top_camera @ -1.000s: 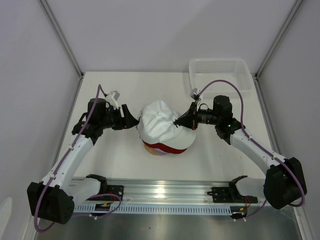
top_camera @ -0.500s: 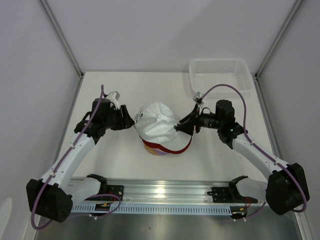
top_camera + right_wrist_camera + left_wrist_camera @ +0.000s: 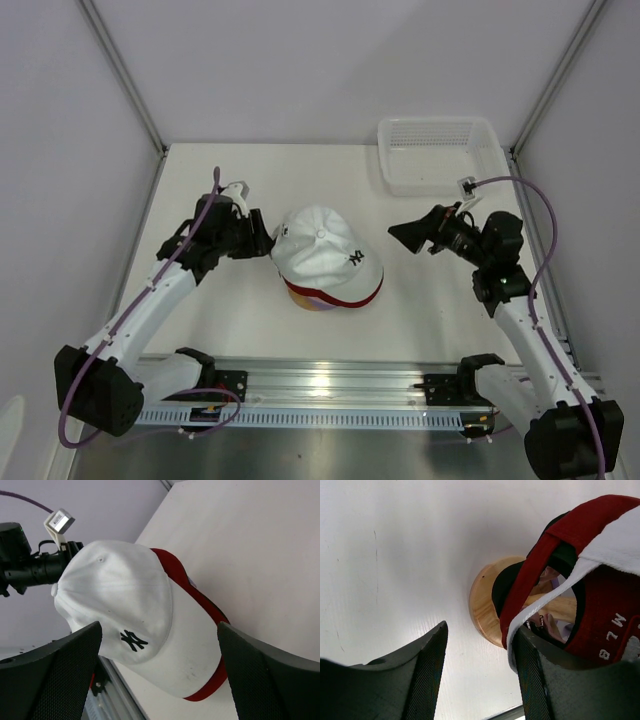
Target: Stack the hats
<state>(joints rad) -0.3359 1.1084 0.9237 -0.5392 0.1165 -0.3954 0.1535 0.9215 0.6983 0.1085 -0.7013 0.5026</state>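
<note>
A white cap (image 3: 325,255) with a black logo tops the pile of hats on the round wooden stand (image 3: 482,610). Under it show a red cap (image 3: 200,605) and, in the left wrist view, a black cap (image 3: 505,582). My left gripper (image 3: 262,240) sits at the pile's back edge, slightly open. The white cap's rim (image 3: 540,625) rests against the tip of one finger, and bare table and the stand's edge show between the fingers. My right gripper (image 3: 405,237) hangs wide open to the right of the pile. It is apart from the brim and holds nothing.
A white mesh basket (image 3: 440,150) stands at the back right corner. The metal rail (image 3: 320,385) with the arm bases runs along the near edge. Side walls close in the table on the left and right.
My right gripper opened, let go of the white cap and drew back to the right. The cap settled lower on the pile. My left gripper narrowed and edged closer to the cap's back.
</note>
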